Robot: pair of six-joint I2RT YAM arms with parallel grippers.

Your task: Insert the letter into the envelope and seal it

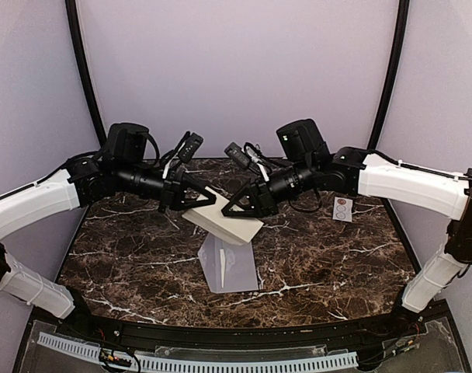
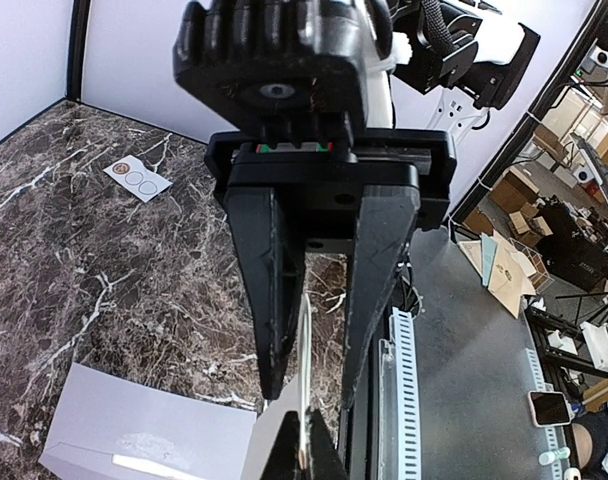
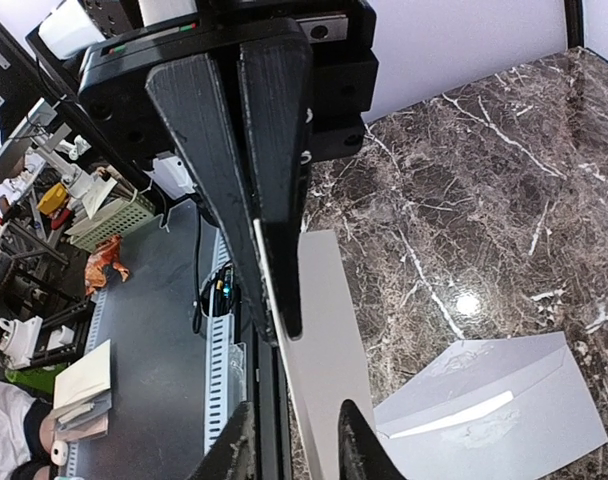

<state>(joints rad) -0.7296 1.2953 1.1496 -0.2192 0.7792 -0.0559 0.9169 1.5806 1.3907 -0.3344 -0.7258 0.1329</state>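
Observation:
The cream letter [image 1: 224,221] hangs tilted in the air between both arms, above the grey-lavender envelope [image 1: 228,264], which lies flat on the marble. My right gripper [image 3: 280,325] is shut on the letter [image 3: 324,330], its fingers pressed tight against the sheet's edge. My left gripper [image 2: 312,392] straddles the letter's other end [image 2: 274,445]. Its jaws stand narrowly apart, with one finger against the paper and a gap on the other side. In the top view the left gripper [image 1: 191,203] and right gripper [image 1: 234,211] face each other across the sheet. Below them both wrist views show the envelope [image 2: 144,420] [image 3: 484,410].
A small white sticker sheet [image 1: 341,209] with circles lies on the marble at the back right, also in the left wrist view [image 2: 137,178]. A slotted white cable duct [image 1: 197,359] runs along the near edge below the table [image 1: 127,256].

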